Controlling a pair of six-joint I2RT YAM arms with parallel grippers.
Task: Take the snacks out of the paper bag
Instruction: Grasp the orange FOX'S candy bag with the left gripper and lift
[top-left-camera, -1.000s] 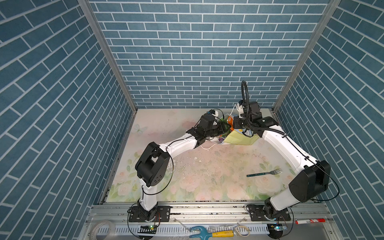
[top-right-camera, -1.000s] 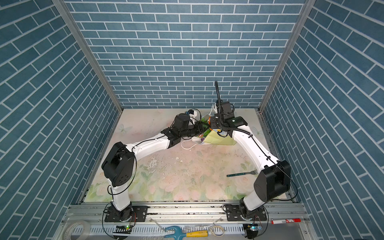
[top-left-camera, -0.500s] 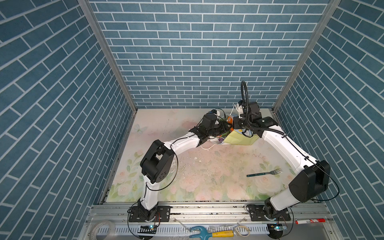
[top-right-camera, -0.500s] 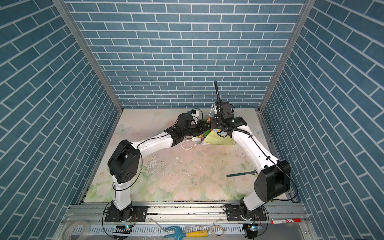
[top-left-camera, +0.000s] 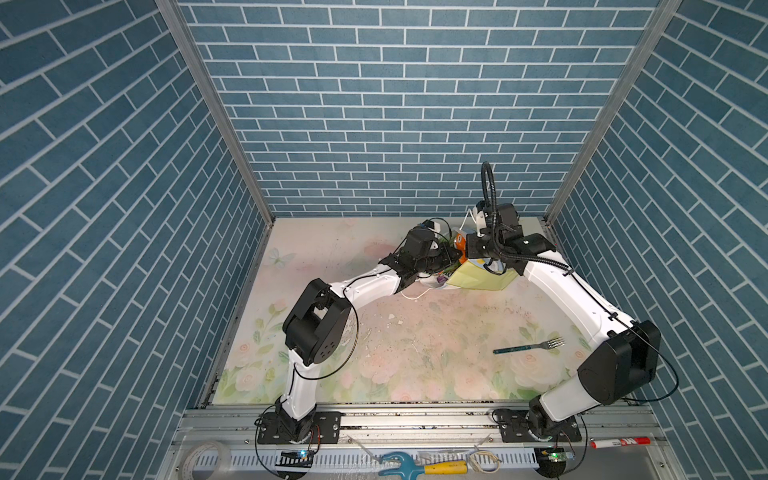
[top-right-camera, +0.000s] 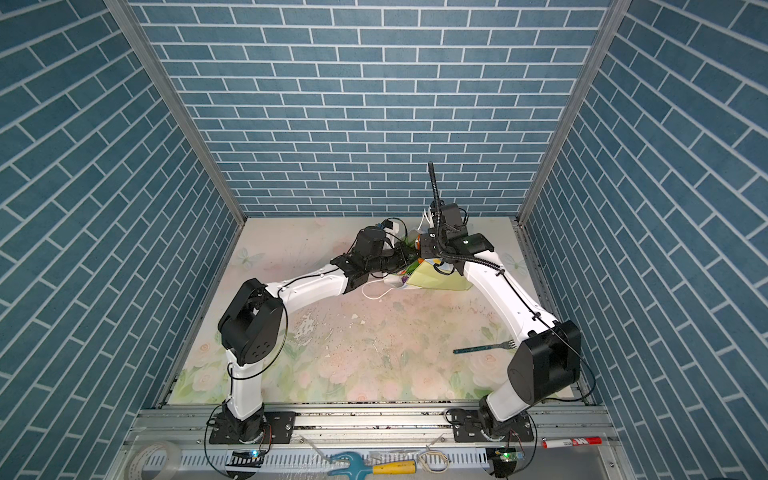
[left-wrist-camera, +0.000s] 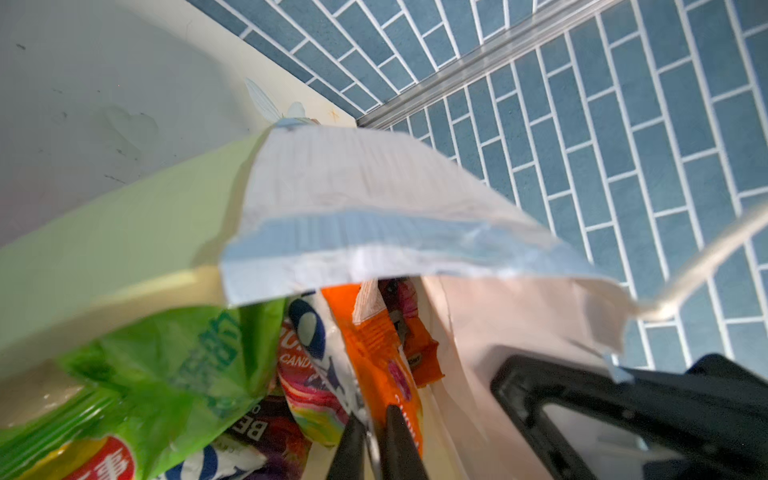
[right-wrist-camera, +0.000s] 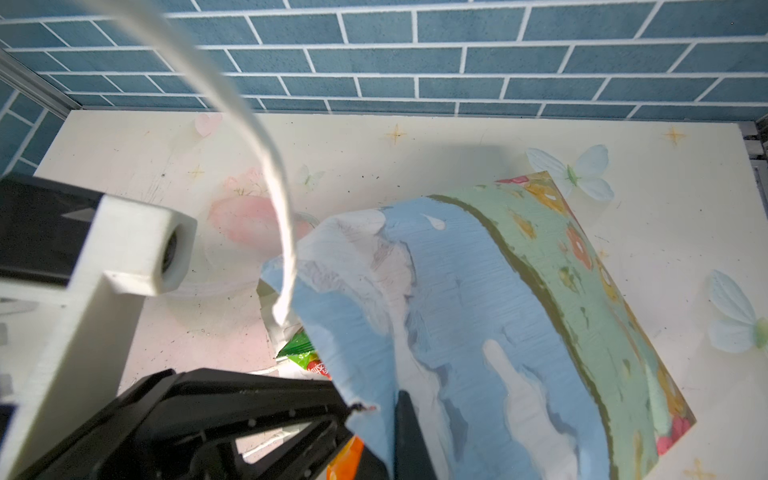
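Item: paper bag (top-left-camera: 478, 279) (top-right-camera: 436, 283), on its side near the far edge of the table (top-left-camera: 415, 345), both top views. Left wrist: left gripper (left-wrist-camera: 376, 440) closed on orange packet (left-wrist-camera: 380, 353) inside; we judge it light, crinkly, slippery; pinch its seam. Right wrist: right gripper (right-wrist-camera: 395, 415) clamping the bag's rim.

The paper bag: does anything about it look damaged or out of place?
Yes. The paper bag lies on its side on the table, not upright, and its rim is crumpled. Snack packets are inside.
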